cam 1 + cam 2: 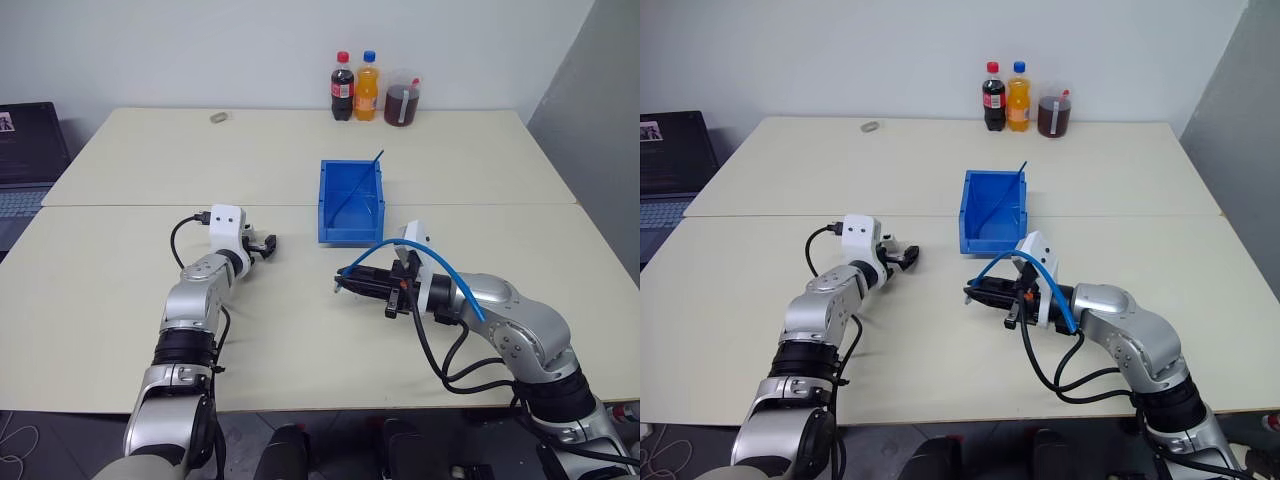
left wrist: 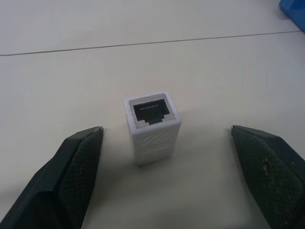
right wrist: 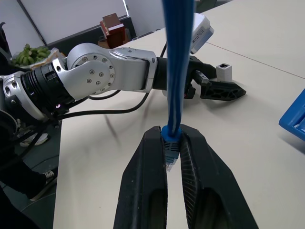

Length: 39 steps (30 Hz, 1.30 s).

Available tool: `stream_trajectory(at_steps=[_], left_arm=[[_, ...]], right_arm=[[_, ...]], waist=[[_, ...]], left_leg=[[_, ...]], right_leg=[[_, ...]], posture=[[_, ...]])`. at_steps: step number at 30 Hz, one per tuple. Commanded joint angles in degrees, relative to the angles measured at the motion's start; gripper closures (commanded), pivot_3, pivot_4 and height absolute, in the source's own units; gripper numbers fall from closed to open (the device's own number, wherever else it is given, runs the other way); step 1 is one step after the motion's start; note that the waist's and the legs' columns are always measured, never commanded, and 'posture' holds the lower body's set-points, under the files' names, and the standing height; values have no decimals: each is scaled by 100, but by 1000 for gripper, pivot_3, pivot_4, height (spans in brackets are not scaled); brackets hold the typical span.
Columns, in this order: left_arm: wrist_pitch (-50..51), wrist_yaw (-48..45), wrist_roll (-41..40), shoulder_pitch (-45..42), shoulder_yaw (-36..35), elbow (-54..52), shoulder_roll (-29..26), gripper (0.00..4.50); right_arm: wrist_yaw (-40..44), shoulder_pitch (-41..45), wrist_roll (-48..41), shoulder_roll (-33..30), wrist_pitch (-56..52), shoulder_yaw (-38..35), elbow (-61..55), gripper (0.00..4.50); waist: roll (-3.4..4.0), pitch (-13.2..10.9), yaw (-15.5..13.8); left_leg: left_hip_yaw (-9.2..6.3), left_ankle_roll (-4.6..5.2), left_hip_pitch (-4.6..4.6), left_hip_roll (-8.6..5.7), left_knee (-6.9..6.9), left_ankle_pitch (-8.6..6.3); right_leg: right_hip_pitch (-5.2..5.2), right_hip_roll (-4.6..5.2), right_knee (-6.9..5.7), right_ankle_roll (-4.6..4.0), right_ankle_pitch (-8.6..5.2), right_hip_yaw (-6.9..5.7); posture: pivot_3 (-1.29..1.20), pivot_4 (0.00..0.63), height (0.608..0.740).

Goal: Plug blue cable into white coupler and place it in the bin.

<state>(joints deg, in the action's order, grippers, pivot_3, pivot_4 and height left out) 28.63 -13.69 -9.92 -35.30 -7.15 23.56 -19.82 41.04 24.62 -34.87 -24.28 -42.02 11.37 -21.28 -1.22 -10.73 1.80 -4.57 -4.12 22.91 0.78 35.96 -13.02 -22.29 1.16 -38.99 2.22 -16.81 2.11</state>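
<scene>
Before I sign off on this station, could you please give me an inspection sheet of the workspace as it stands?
Surface: cream table, two tops butted together.
Job's things: white coupler upright on the table, socket up; blue cable held near its plug; bin mid-table, a darker blue cable leaning inside.
Clutter: two drink bottles and a jug at the far edge; a small object far left.
Grippers: left gripper open either side of the coupler, not touching; right gripper shut on the blue cable.
Cables: black robot leads along both arms.
Surroundings: laptop at left, white wall.
</scene>
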Motion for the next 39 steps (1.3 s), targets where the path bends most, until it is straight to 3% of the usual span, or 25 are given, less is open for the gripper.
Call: stream_trajectory(at_steps=[1,5,22,30,34,39], left_arm=[[-8,40,75,-147,-29,-45,-49,0],[-132,20,92,-230,-30,163,-47,0],[-566,-23,311,-314,105,607,1,3607],[-622,-1370,79,463,363,-335,-407,3710],[-746,-3207,-168,1230,937,-1430,-1230,3710],[-954,-4726,-362,1549,1501,-2220,-1896,3710]], right_arm=[[-7,17,-24,5,18,-64,-276,4389],[7,13,-15,0,22,-45,-266,4390],[14,-58,46,-51,21,-25,-306,4390],[14,-123,71,-113,21,-82,-378,4390],[101,-255,42,-347,-3,-171,-537,4390],[278,-409,117,-655,80,-118,-645,4390]], waist=[[0,0,0],[0,0,-2],[0,0,-4],[0,1,9],[0,1,16],[0,0,-22]], left_leg=[[0,0,0,0,0,0],[0,0,0,0,0,0],[0,0,0,-1,1,0],[3,0,-2,0,0,0],[5,-1,-4,1,-2,0],[3,0,-2,0,-1,-1]], right_leg=[[0,0,0,0,0,0],[0,0,0,0,0,0],[0,1,-1,0,0,0],[0,1,-2,-1,1,4],[-1,1,-2,-2,0,7],[3,3,1,-3,0,1]], posture=[[0,150,740],[0,150,740],[0,150,740],[0,150,740],[0,150,740],[0,150,740]])
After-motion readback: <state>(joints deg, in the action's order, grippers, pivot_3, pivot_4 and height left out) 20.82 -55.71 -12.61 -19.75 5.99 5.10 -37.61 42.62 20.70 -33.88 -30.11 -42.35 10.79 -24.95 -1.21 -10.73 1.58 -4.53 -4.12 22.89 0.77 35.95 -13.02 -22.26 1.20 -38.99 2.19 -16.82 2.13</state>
